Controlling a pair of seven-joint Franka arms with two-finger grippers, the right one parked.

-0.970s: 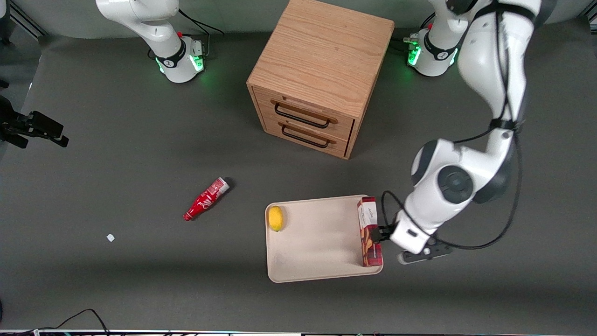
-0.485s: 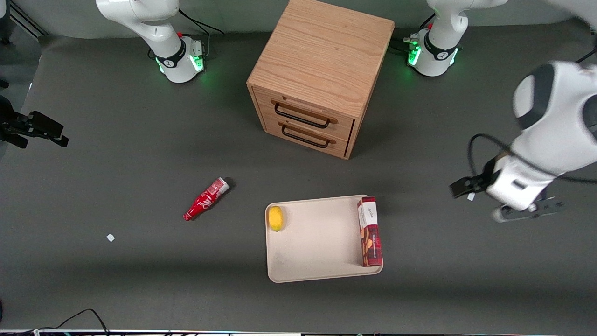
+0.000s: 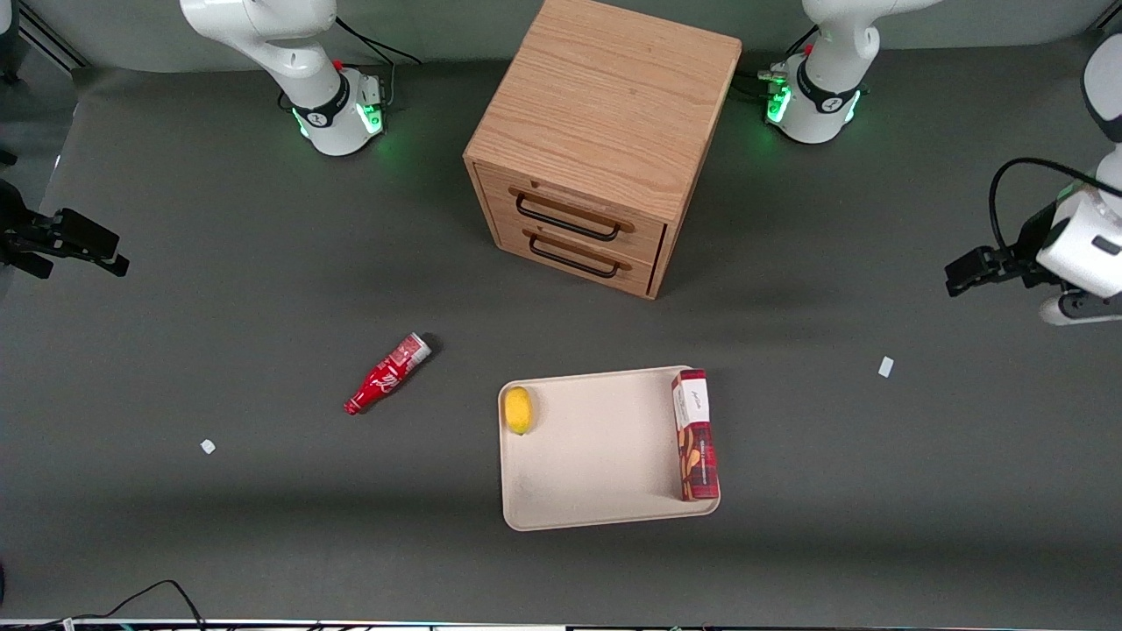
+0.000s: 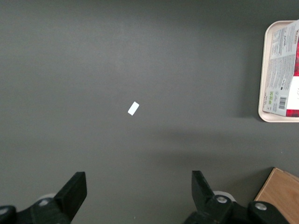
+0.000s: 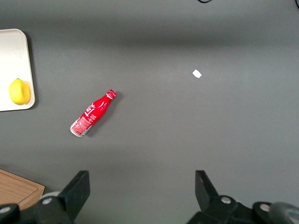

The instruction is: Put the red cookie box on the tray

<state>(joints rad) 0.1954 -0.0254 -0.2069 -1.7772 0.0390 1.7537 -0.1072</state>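
Note:
The red cookie box (image 3: 695,435) lies flat on the beige tray (image 3: 596,456), along the tray's edge toward the working arm's end; its white end panel points away from the front camera. The left wrist view shows the same box (image 4: 283,77) lying on the tray (image 4: 264,70). My left gripper (image 3: 960,279) hangs high above the bare mat, well away from the tray toward the working arm's end of the table. It is open (image 4: 138,186) with nothing between its fingers.
A yellow lemon (image 3: 518,409) sits on the tray's edge toward the parked arm. A red bottle (image 3: 387,373) lies on the mat toward the parked arm's end. A wooden two-drawer cabinet (image 3: 596,140) stands farther from the front camera. Small white scraps (image 3: 886,366) (image 3: 207,446) lie on the mat.
The left gripper let go of the cookie box on the tray, then rose and swung away toward the working arm's end. The box stayed where it was set.

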